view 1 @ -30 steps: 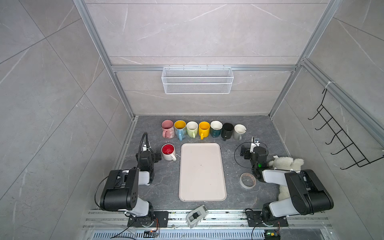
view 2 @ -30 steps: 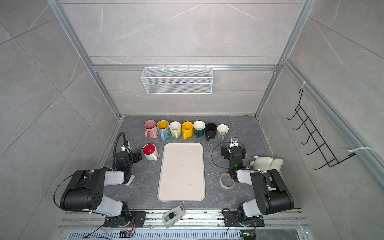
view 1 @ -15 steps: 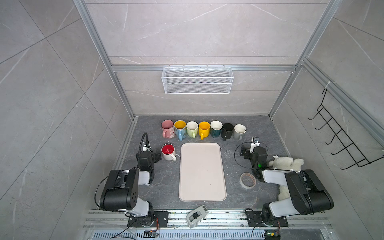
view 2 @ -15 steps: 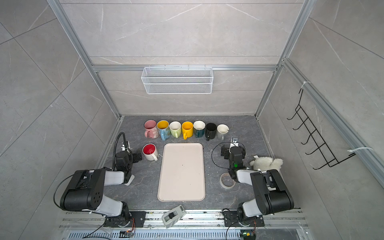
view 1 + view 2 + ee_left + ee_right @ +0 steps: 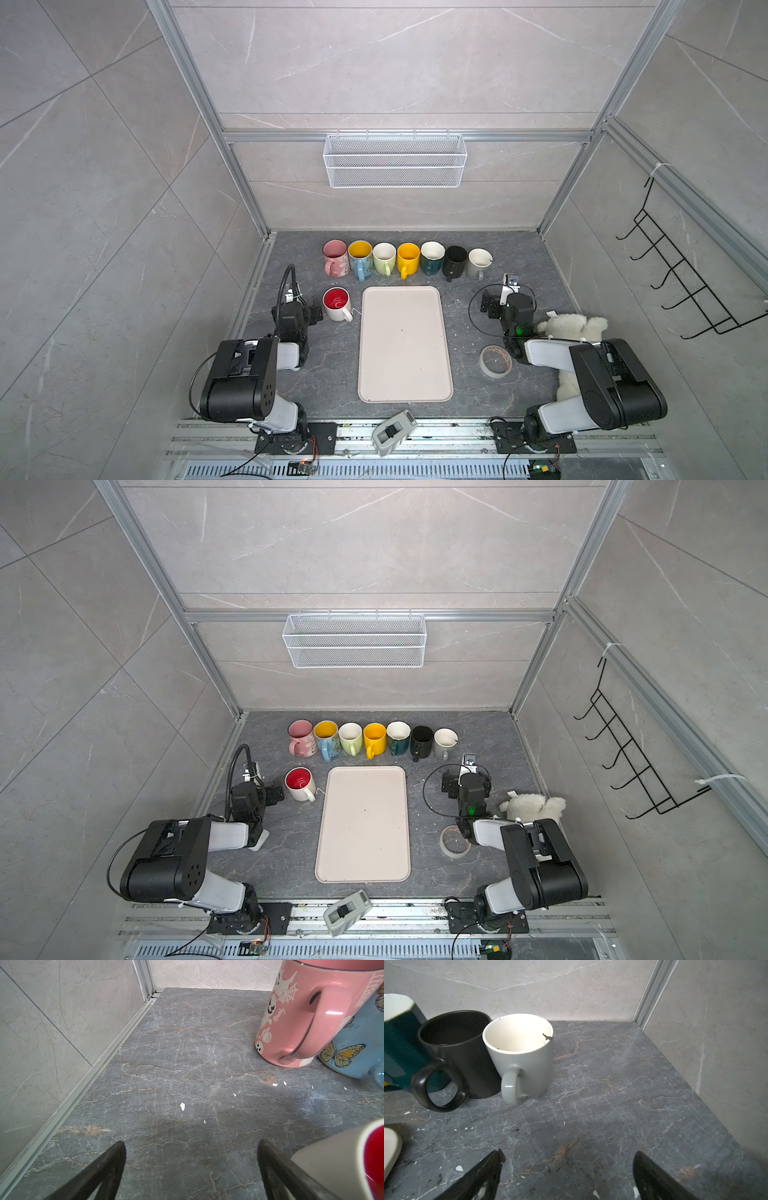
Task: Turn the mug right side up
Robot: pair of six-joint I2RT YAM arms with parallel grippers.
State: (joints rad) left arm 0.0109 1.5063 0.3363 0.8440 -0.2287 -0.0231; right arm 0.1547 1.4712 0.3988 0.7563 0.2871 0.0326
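Red mug [image 5: 336, 304] mid-left stands upright; left claw [image 5: 191, 1147], spread empty like right claw [image 5: 569, 1157], could clip it swinging away.

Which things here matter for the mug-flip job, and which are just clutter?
Job:
- white mug with red inside, set apart from the row, standing upright
- left tool, open and empty, beside that mug

Lying about:
- row of seven mugs, all upright
- tray
- tape roll
- plush toy
- wire basket
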